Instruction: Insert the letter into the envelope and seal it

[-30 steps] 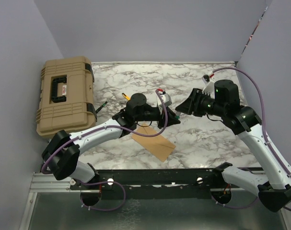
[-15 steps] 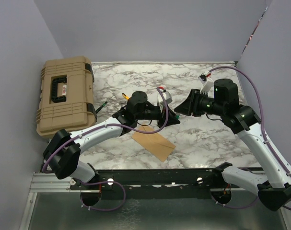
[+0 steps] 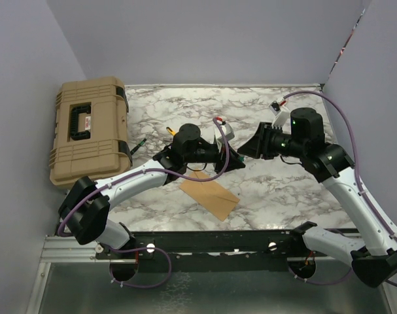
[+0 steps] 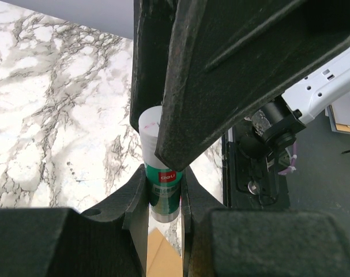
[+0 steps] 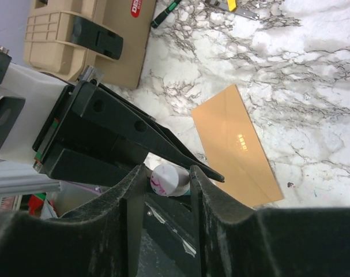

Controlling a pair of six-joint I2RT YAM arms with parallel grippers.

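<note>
1. Right by the near edge of the table (image 3: 283, 190), about midway along it, the envelope (image 3: 210, 194) lies flat and askew. No gripper touches it.
2. No letter shows as a separate sheet in any view. It is probably inside the envelope already, but I cannot tell for sure.
3. Just above and beyond the envelope, the left gripper (image 4: 162, 196) is clamped narrowly on the green body of a glue stick (image 4: 163, 187). It holds the stick off the table, white cap (image 5: 170, 179) toward the right arm.
4. Meeting it from the right, the right gripper (image 5: 168, 176) has its fingers on either side of the cap, partly open and very close to it. Whether they actually pinch the cap I cannot tell.
5. Judging by this, the step in hand is putting the cap back on the glue.
6. The next move calls for a firm push on the cap, straight along the stick's axis while the left gripper holds the body steady. A skewed push could knock the stick out of the left fingers.
7. Farther off, a pen (image 3: 139, 145) lies beside a tan case (image 3: 88, 134) at the left edge, well apart from the work.
</note>
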